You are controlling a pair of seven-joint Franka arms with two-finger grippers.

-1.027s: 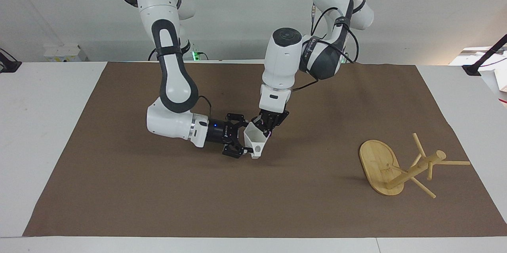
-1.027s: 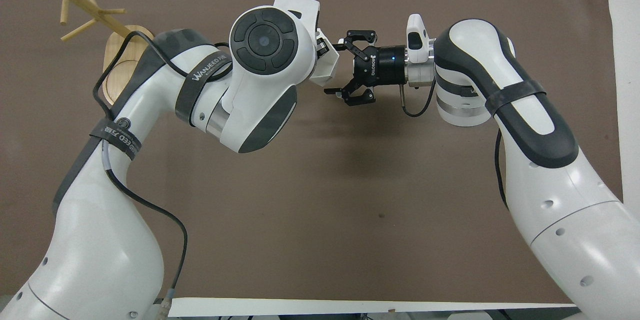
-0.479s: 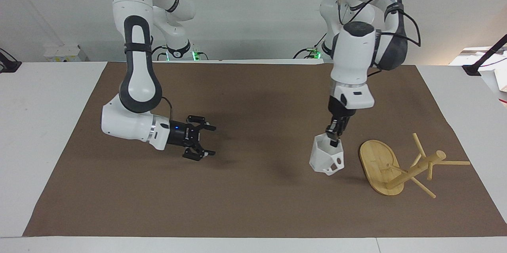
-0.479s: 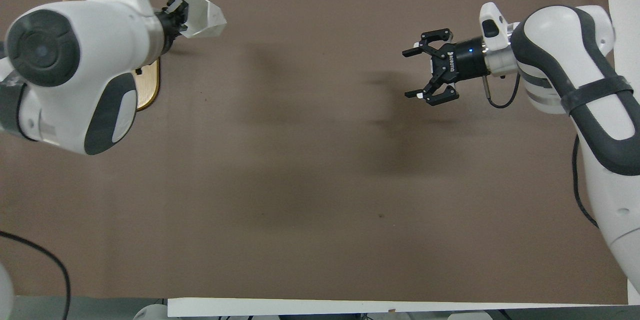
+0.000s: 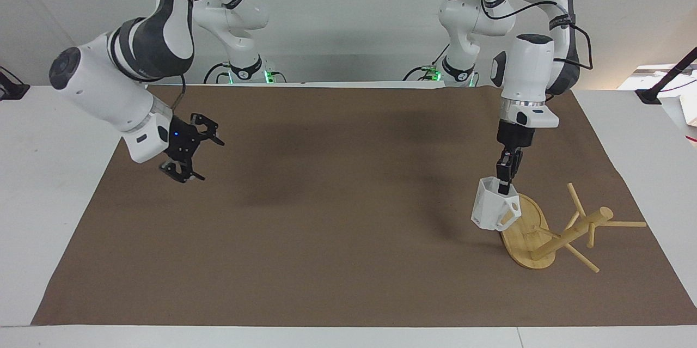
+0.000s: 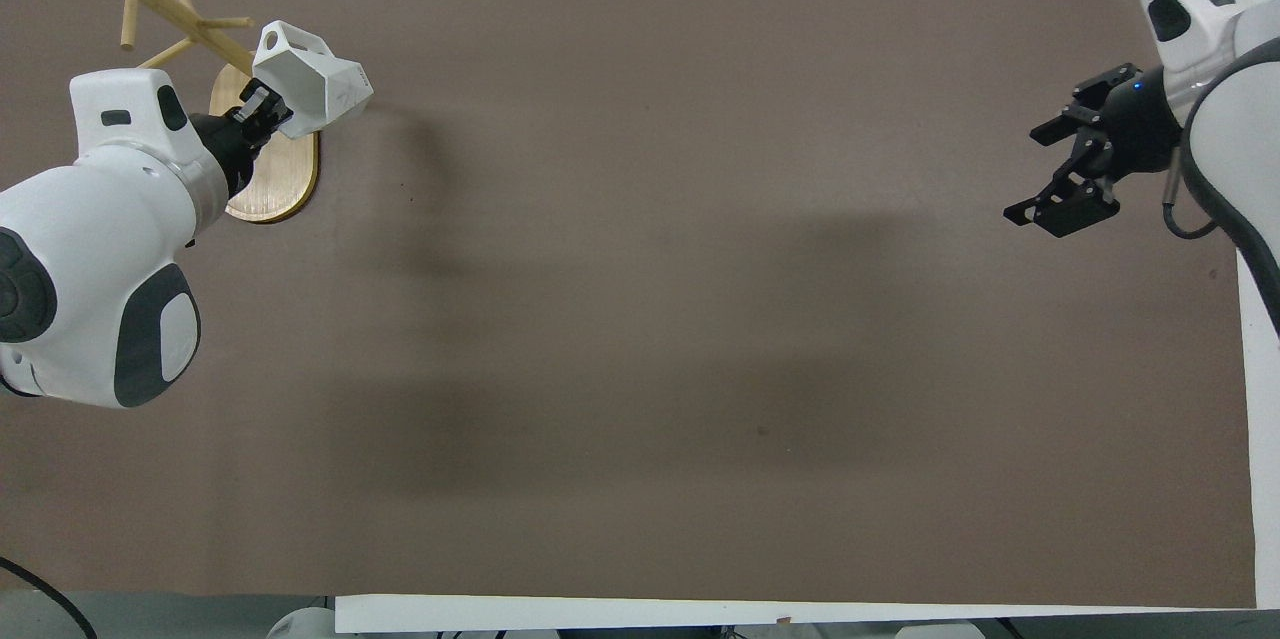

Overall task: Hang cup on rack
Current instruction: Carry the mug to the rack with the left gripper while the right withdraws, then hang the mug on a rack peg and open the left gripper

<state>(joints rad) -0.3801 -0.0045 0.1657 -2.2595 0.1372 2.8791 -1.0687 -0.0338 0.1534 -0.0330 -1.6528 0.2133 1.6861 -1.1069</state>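
The rack (image 5: 550, 228) stands upright on the brown mat (image 5: 348, 261) at the left arm's end of the table — its oval base lies flat and its post rises from it, with pegs sticking out.

The left gripper (image 5: 505, 184) points down over the mat just beside the rack's base, its fingers pinched on the rim of the cup (image 5: 493, 209). The cup hangs from them in the air, tilted, with its blocky handle turned toward the rack's post; in the overhead view the cup (image 6: 312, 79) overlaps the end of the base nearest the post, though whether it touches the rack cannot be told.

The right gripper (image 5: 191, 146) is moving away, well apart from the rack, over the mat's edge at the right arm's end — fingers spread wide and holding nothing, seen also from overhead (image 6: 1070, 164).
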